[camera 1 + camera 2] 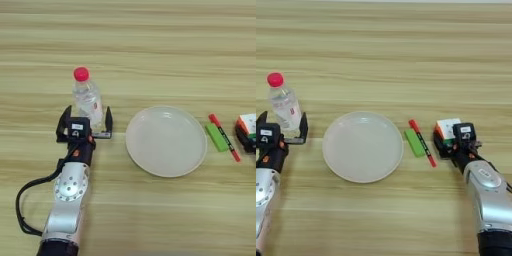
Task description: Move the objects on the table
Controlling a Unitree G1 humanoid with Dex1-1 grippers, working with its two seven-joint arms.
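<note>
Carefully ease your spread left gripper (85, 120) forward until both fingers straddle the bottle (87, 97) low down, then close; whether the right gripper (456, 142), at the cube (447, 129), grips cannot be told.

We saw the left arm reach up from the bottom edge, its silver forearm tilted slightly right and a black cable looping off its left side. The left gripper (85, 121) had its two black fingers (108, 120) spread wide — pointing away from the robot. The right arm rose from the lower right corner, the right gripper (456, 142) at its tip.
</note>
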